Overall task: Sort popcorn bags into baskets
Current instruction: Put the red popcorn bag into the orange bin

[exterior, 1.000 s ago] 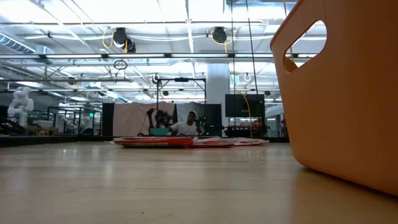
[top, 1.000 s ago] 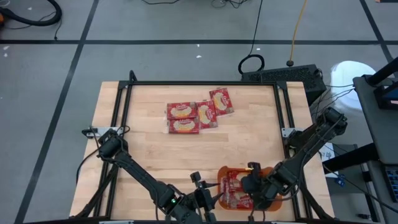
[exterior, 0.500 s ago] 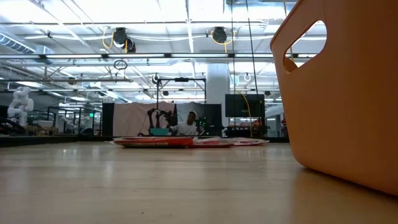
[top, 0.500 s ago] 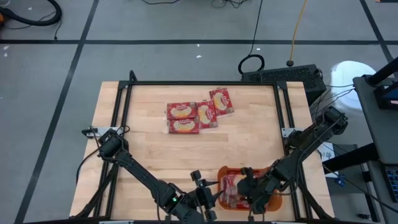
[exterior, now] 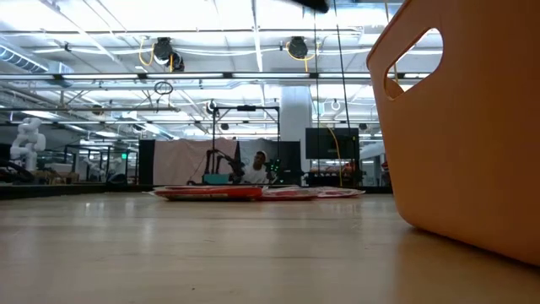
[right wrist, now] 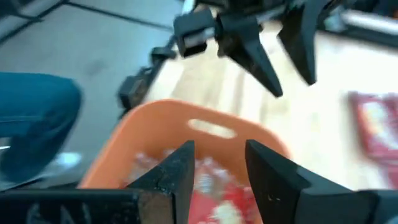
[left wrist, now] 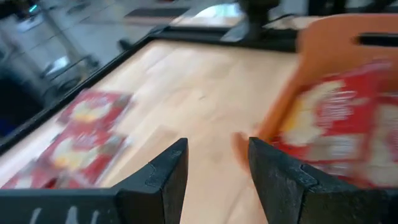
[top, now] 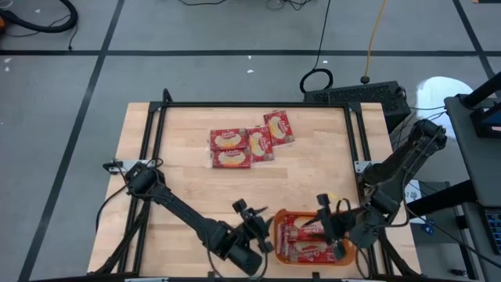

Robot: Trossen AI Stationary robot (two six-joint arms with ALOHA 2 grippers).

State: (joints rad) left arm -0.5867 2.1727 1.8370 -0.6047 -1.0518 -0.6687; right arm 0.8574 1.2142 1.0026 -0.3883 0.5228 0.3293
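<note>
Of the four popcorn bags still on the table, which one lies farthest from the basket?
The leftmost upper bag; the other three lie closer to the orange basket.

Red popcorn bags [top: 243, 146] carry cream-yellow oval labels; the basket [top: 280, 218] is orange; the tabletop [top: 188, 188] is pale wood grain, framed black.

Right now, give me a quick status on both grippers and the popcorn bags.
Left gripper and right gripper open, empty, flanking the basket. At least three popcorn bags in it; four more across the table. Nothing in the way.
</note>
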